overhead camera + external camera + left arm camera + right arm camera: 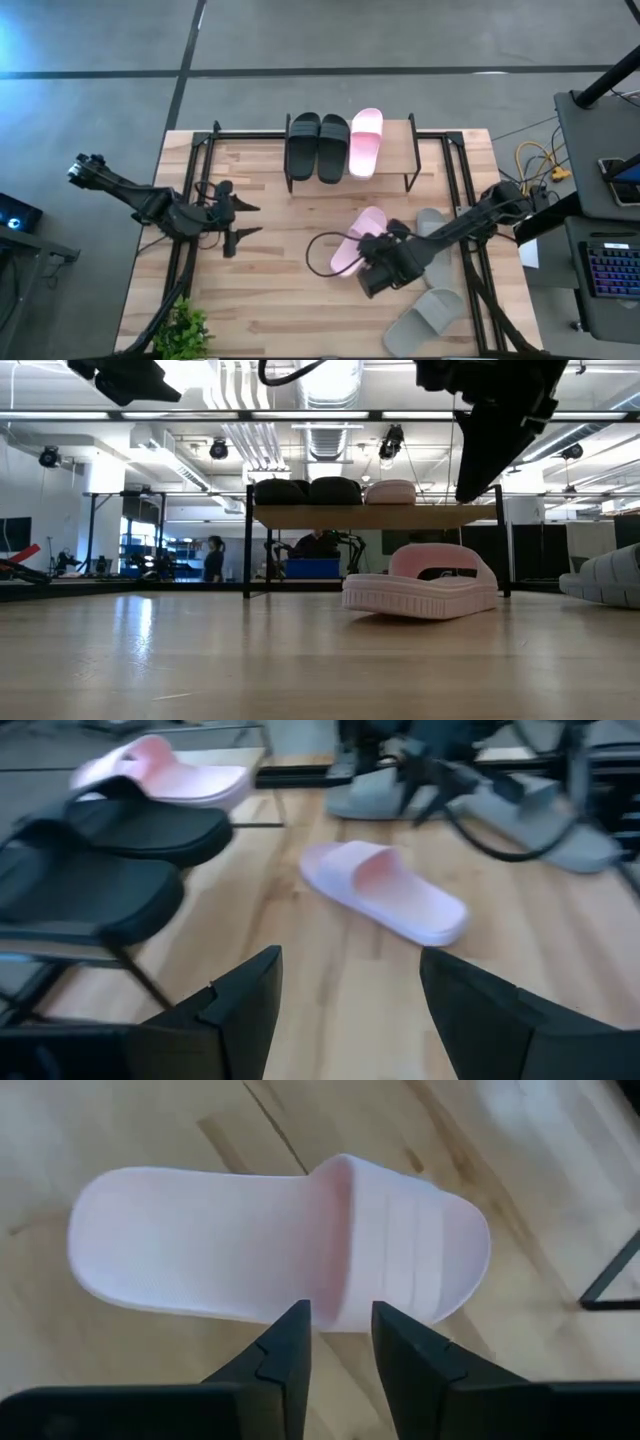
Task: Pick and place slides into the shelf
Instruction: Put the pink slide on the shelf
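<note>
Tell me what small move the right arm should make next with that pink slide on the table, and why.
Probably lower the right hand onto the pink slide at its strap edge and close. The hand hovers just above it with fingers slightly apart, holding nothing, and the slide lies flat on the table. The shelf already holds two black slides and one pink, with room beside them.

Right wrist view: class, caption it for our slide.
Right gripper, fingers apart, poised above a pale pink slide on the wooden table.
</note>
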You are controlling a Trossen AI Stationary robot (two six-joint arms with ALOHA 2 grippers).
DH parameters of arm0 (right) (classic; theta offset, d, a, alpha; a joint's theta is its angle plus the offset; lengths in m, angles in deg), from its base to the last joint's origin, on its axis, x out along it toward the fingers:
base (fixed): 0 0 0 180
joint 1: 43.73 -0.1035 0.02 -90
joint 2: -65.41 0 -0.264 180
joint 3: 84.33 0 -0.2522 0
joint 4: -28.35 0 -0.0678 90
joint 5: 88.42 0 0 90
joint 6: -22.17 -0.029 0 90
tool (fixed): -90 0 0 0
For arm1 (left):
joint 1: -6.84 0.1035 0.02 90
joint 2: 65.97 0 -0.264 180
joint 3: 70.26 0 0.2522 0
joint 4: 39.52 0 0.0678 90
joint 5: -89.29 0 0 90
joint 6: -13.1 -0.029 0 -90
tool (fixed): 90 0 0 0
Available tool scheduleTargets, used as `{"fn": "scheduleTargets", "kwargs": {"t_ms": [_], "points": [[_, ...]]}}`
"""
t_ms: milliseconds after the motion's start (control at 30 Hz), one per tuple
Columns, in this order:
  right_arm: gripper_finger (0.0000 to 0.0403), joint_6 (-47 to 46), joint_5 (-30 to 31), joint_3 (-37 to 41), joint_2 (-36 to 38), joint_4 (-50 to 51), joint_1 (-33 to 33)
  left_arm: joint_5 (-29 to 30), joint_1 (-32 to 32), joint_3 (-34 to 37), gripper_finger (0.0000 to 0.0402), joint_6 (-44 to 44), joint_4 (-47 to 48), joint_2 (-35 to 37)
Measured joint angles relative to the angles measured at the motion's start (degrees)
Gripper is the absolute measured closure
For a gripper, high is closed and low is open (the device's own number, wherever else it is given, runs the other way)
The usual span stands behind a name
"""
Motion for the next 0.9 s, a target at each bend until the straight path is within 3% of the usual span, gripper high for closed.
{"fn": "scheduleTargets", "kwargs": {"t_ms": [133,500,900], "points": [[0.0278,3.21,-0.46,1.62,0.0,-4.44,0.23,3.45,0.02,0.35,0.0178,-0.04,0.03,-1.64],[0.0216,4.85,0.13,5.29,0.0,-8.07,0.69,3.73,0.15,0.61,0.0178,-0.06,-0.1,-6.22],[0.0204,10.14,1.72,9.25,0.0,-13.47,4.25,4.01,0.15,0.61,0.0178,-0.07,-0.14,-7.08]]}}
